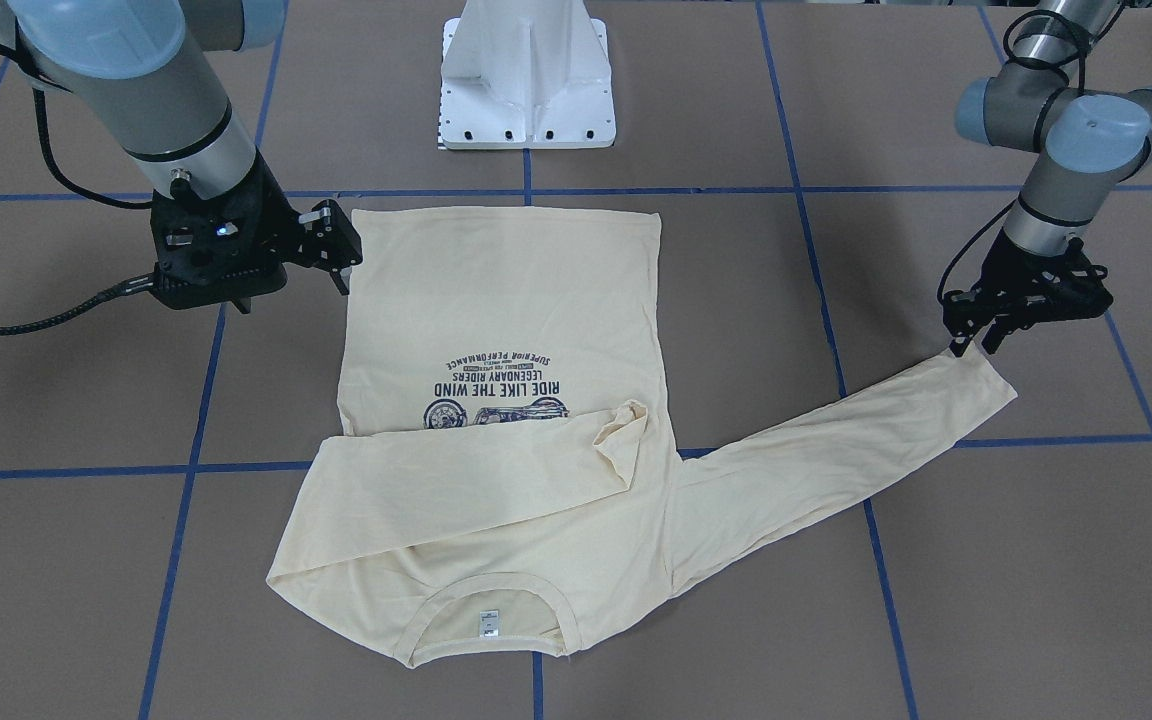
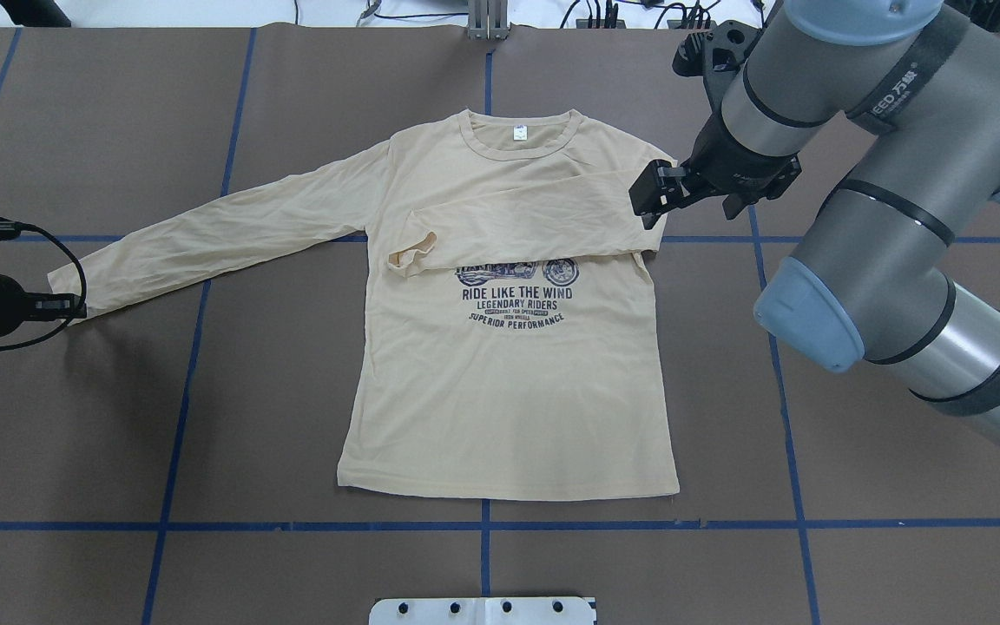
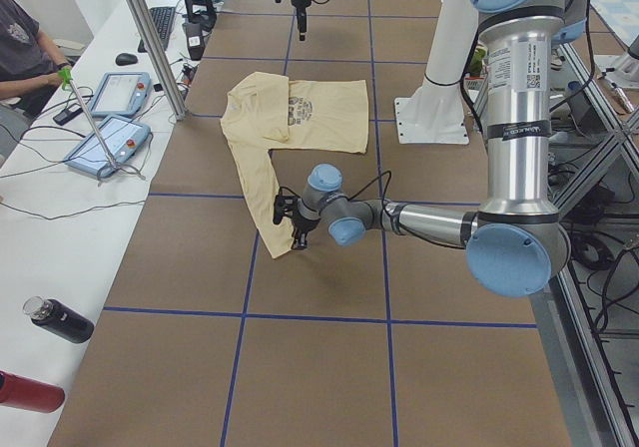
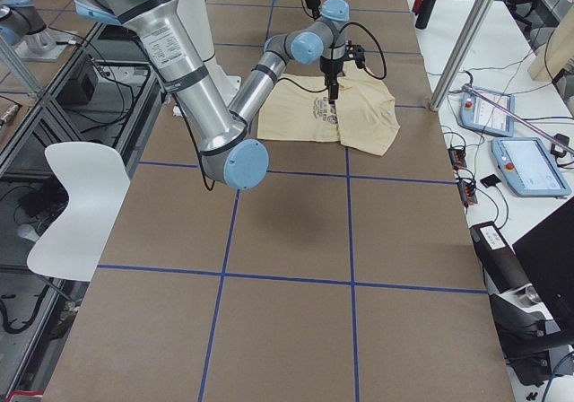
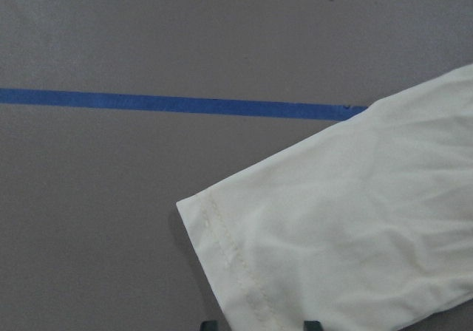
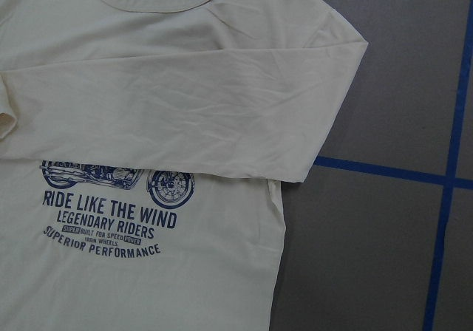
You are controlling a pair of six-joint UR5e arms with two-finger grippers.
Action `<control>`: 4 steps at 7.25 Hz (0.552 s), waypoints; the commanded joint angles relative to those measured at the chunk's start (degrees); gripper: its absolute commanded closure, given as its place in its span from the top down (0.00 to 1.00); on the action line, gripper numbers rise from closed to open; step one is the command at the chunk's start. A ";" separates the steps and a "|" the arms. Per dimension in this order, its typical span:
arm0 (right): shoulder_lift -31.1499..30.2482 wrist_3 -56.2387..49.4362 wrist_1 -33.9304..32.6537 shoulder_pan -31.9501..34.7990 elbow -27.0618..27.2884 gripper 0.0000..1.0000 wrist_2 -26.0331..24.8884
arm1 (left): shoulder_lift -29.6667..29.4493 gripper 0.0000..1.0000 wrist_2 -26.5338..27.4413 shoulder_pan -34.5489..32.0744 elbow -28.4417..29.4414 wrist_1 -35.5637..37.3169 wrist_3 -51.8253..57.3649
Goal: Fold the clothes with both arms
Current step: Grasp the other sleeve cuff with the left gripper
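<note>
T-shirt (image 2: 509, 391) flat, left wrist view shows cuff (image 5: 222, 257) between parted left jaws, right jaws parted

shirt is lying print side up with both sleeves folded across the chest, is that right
Not both. The shirt lies print side up, but only one sleeve is folded across the chest; the other sleeve lies stretched out to the side. The overhead exterior view shows it.

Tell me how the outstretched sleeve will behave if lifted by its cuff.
Likely floppy: the sleeve lies wrinkled and flat, so it should drape from the left gripper. Probably light: the fabric looks thin. The other sleeve, folded across the shirt, suggests it stays where laid.
</note>
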 commanded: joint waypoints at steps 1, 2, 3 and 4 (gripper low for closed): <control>-0.09 0.00 0.00 0.00 0.01 1.00 0.00 | -0.04 0.51 0.00 0.74 0.24 0.01 -0.01; -0.09 0.00 0.00 0.00 0.01 1.00 0.00 | -0.04 0.51 0.00 0.65 0.24 0.01 -0.01; -0.09 0.00 0.00 0.00 0.01 1.00 0.00 | -0.04 0.51 0.00 0.74 0.15 0.01 -0.01; -0.09 0.00 0.00 0.00 0.01 1.00 0.00 | -0.04 0.48 0.00 0.65 0.15 0.01 -0.10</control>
